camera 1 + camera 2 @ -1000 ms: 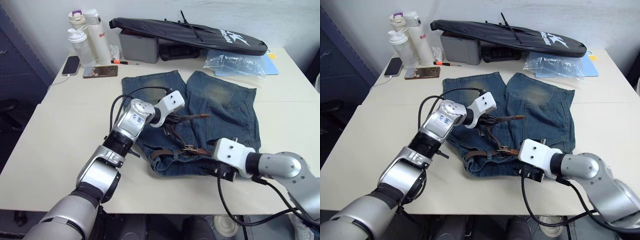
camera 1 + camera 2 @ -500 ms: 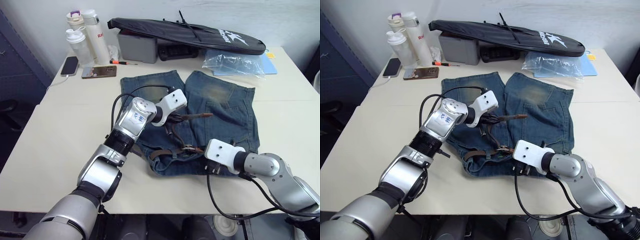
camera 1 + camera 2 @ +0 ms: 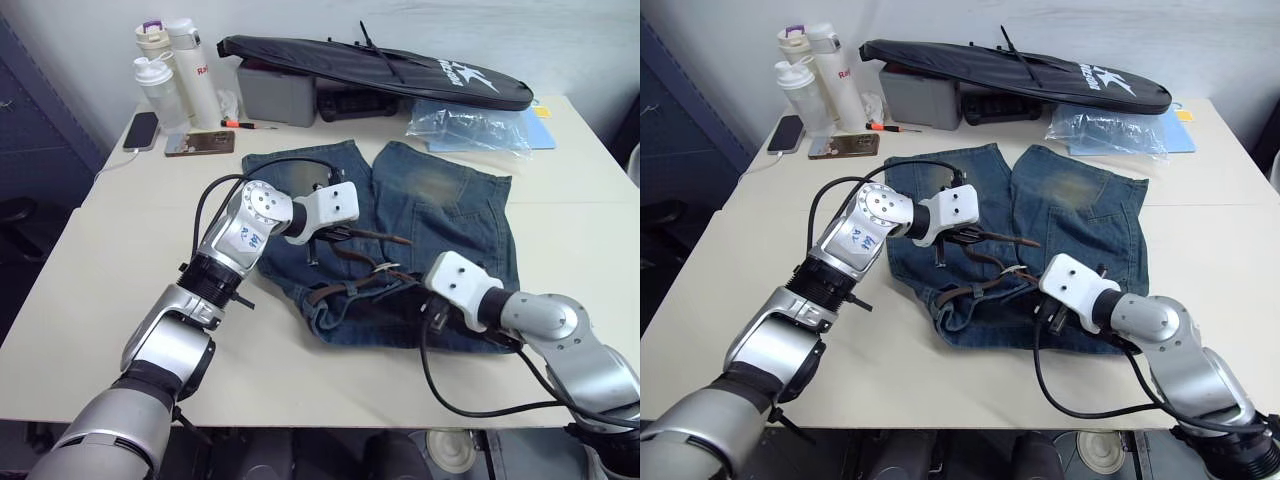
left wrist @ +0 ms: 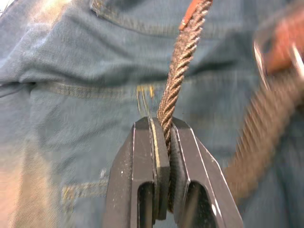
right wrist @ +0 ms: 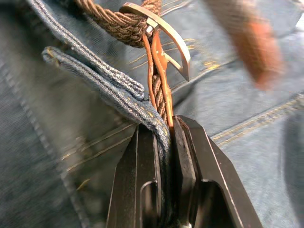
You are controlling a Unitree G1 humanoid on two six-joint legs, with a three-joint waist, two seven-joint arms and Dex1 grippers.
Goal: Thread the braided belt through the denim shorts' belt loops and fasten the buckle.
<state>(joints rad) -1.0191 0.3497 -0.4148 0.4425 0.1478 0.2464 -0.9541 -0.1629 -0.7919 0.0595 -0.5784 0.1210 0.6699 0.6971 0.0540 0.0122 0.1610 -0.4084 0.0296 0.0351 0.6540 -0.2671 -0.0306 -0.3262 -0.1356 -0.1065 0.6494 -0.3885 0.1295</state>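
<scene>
On the table (image 3: pixel 100 250), your denim shorts (image 3: pixel 450 215) are lying flat. Your left gripper (image 4: pixel 164 137) is pinching the braided belt (image 4: pixel 178 76) mid-strap above them; your right gripper (image 5: pixel 164 133) is clamping the waistband edge and belt by the buckle (image 5: pixel 166 38).

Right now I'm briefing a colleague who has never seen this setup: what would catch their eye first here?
First the denim shorts spread mid-table, with both grippers bunched at the waistband. The left gripper is shut on the braided belt, lifting a strand above the cloth. The right gripper pinches denim and belt together just below the silver buckle. Behind, a long black bag lies across the table's far edge.
</scene>
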